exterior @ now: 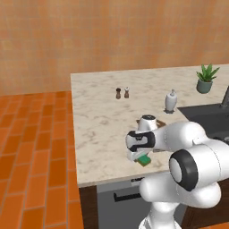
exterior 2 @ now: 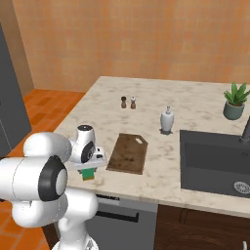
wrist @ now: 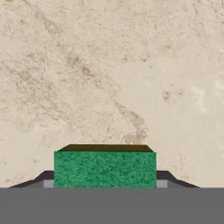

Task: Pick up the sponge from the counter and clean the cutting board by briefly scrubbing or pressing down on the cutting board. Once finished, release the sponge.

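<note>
While arm bends low | jaws flank sponge (wrist: 105,168) | counter (exterior: 98,120)

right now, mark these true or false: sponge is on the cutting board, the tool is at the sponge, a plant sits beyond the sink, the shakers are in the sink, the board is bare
1. The sponge lies on the cutting board. False: it sits beside the board, near the counter front edge.
2. The tool is down at the sponge. True.
3. A potted plant stands beyond the sink. True.
4. The two small shakers are in the sink. False: they stand on the counter.
5. Nothing lies on the cutting board. True.
</note>
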